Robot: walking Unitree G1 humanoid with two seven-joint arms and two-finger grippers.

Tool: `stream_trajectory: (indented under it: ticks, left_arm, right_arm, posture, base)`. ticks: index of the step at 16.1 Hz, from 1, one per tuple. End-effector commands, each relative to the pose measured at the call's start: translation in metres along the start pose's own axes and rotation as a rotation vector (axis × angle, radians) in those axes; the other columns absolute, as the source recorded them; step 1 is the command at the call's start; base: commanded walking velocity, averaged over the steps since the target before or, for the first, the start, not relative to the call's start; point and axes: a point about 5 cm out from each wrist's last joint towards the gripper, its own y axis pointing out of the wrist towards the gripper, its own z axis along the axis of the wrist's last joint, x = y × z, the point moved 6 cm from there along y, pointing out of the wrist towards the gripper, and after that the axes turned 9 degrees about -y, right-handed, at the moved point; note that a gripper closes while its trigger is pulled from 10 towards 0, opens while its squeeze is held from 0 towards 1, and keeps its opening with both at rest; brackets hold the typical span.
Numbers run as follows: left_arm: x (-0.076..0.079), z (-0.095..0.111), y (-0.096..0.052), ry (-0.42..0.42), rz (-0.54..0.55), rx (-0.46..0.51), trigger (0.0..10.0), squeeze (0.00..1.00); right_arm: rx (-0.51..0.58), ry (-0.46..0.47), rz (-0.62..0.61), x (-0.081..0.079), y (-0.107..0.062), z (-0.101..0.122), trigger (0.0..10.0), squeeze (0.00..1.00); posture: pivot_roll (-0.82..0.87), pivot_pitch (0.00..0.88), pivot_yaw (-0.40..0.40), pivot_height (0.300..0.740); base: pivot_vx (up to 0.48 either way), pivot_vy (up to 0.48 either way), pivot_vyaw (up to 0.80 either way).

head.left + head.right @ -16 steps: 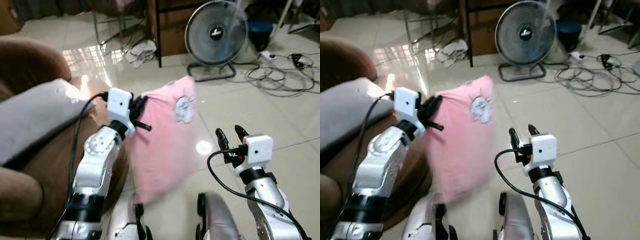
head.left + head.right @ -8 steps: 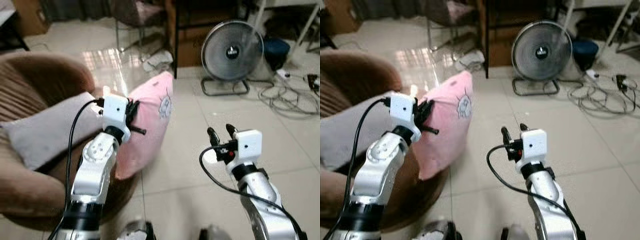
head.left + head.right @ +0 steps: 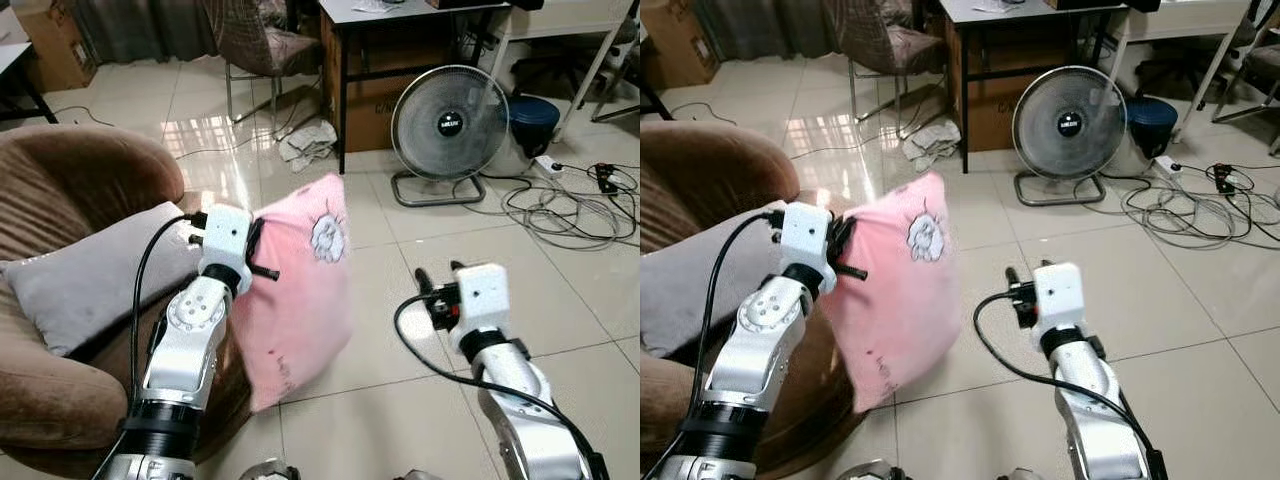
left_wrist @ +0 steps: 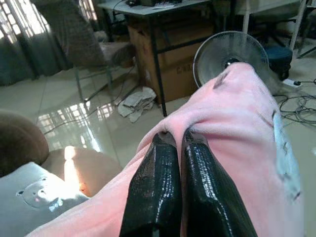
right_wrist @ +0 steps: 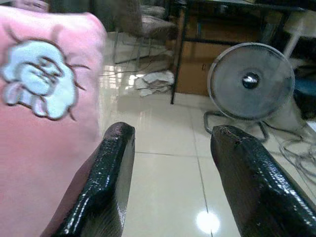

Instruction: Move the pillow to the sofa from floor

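Pink pillow [image 3: 300, 290] hangs in the air, off the floor, just beside the brown sofa [image 3: 60, 200]. Left gripper [image 4: 175, 143] has its fingers pressed together, pinching the pillow's top edge. Right gripper [image 5: 170, 143] is empty, fingers spread apart, near the pillow. Grey cushion [image 3: 95, 270] lies on the sofa. Standing fan [image 3: 450, 125] is on the tile floor behind.

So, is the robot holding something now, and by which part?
The left gripper is shut on the pink pillow, pinching its fabric at the upper edge. The pillow hangs beside the sofa. The right gripper is open, holding nothing.
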Motion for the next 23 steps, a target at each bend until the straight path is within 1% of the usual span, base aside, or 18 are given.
stream_trajectory:
  ticks: [1,5,7,8,10,11,12,16,20,23]
  left_arm:
    - [-0.003,0.014,0.002,0.013,0.018,0.058,10.0,0.00]
    - [-0.004,0.014,0.003,0.012,0.027,0.062,10.0,0.00]
    - [-0.002,0.016,0.004,0.026,0.025,0.071,10.0,0.00]
    - [-0.002,0.014,0.005,-0.012,0.033,0.049,10.0,0.00]
    - [-0.002,0.021,0.006,-0.020,0.031,0.079,10.0,0.00]
    - [0.004,0.024,0.007,-0.044,-0.012,0.091,10.0,0.00]
    - [0.005,0.024,0.007,-0.054,-0.022,0.095,10.0,0.00]
    - [0.008,0.023,0.007,-0.074,-0.033,0.091,10.0,0.00]
    - [0.010,0.021,0.006,-0.075,-0.044,0.084,10.0,0.00]
    - [0.009,0.021,0.007,-0.080,-0.040,0.082,10.0,0.00]
  right_arm:
    - [0.013,-0.024,0.018,-0.002,0.003,0.006,10.0,0.00]
    - [0.010,-0.037,0.014,0.001,0.005,0.004,10.0,0.00]
    - [0.001,-0.052,0.010,0.004,0.006,0.002,10.0,0.00]
    - [-0.010,-0.063,0.002,0.006,0.006,0.000,10.0,0.00]
    - [-0.031,-0.032,-0.028,0.011,0.007,-0.005,10.0,0.00]
    - [-0.023,-0.051,-0.018,0.010,0.007,-0.005,10.0,0.00]
    - [-0.024,-0.050,-0.018,0.010,0.007,-0.005,10.0,0.00]
    - [-0.023,-0.049,-0.015,0.010,0.007,-0.007,10.0,0.00]
    - [-0.020,-0.048,-0.020,0.011,0.006,-0.008,10.0,0.00]
    - [-0.019,-0.049,-0.014,0.012,0.006,-0.009,10.0,0.00]
  posture:
    - [-0.06,0.000,0.065,0.740]
    - [-0.06,0.000,0.064,0.740]
    - [-0.06,0.000,0.064,0.740]
    - [-0.06,0.000,0.064,0.740]
    - [-0.06,0.000,0.062,0.740]
    - [-0.07,0.000,0.061,0.740]
    - [-0.07,0.001,0.061,0.740]
    - [-0.07,0.003,0.060,0.740]
    - [-0.07,0.005,0.058,0.740]
    - [-0.07,0.006,0.054,0.740]
  base:
    - [0.000,-0.480,0.55]
    - [0.000,-0.480,0.80]
    - [0.000,-0.407,0.80]
    - [0.000,0.000,0.80]
    - [0.000,0.000,0.00]
    - [0.000,0.000,0.00]
    - [0.000,0.000,0.00]
    - [0.288,0.000,0.00]
    - [0.318,0.000,0.00]
    - [0.331,0.000,0.00]
